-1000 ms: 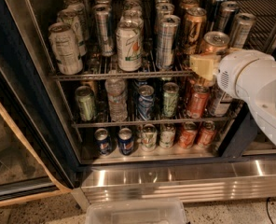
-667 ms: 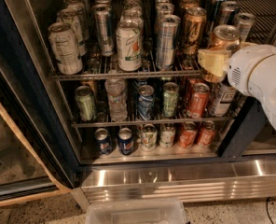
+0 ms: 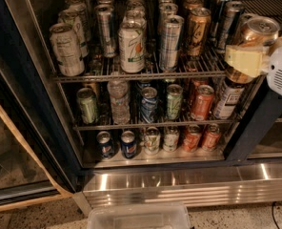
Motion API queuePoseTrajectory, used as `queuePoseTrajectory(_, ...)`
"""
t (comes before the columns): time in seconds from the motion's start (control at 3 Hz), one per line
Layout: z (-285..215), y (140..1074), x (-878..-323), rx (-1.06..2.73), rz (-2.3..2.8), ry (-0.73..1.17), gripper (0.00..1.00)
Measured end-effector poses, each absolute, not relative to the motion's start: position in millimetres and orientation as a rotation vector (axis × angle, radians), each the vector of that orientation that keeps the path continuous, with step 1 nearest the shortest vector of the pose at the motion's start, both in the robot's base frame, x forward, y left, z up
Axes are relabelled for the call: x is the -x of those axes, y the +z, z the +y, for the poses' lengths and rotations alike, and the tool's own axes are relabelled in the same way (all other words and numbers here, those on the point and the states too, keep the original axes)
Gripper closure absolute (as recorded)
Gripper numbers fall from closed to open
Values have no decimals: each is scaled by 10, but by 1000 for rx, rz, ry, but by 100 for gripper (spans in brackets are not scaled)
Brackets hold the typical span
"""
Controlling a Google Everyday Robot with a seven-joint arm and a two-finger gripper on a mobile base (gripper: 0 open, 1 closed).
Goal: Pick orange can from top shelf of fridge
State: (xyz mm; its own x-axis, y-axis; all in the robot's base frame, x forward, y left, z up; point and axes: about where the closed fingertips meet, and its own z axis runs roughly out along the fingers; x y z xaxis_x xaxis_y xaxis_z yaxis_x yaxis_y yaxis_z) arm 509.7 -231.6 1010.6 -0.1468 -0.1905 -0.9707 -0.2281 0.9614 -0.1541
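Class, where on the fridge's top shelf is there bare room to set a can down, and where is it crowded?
Bare wire shows at the chrome top shelf front right, between the tall amber can and the gripper, which clasps the slim metallic orange can there. Leftward, cans stand packed in rows.

This looks like a self-serve drinks spot of the sort found in a shop, canteen or office break area; which of these cannot be told. The main sign is the fridge [image 3: 179, 185], a commercial drinks cooler with a dark frame, a ribbed stainless-steel base and a glass door [image 3: 17, 142] standing open at the left. The top shelf [image 3: 131, 75] and the lower wire racks [image 3: 146, 124] hold many drink cans in rows front to back, sorted by brand, along with a water bottle [image 3: 119, 101]. The floor [image 3: 226, 218] is hard and speckled. A clear plastic bin [image 3: 138, 216] sits in front of the fridge. At the right end of the top shelf, the gripper [image 3: 246, 56] has its yellow fingers clasped on the orange can [image 3: 257, 32].
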Motion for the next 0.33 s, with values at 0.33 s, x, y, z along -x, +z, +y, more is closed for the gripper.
queuePoseTrajectory(0.33,-2316,10106,-5097,315,1728,34,100)
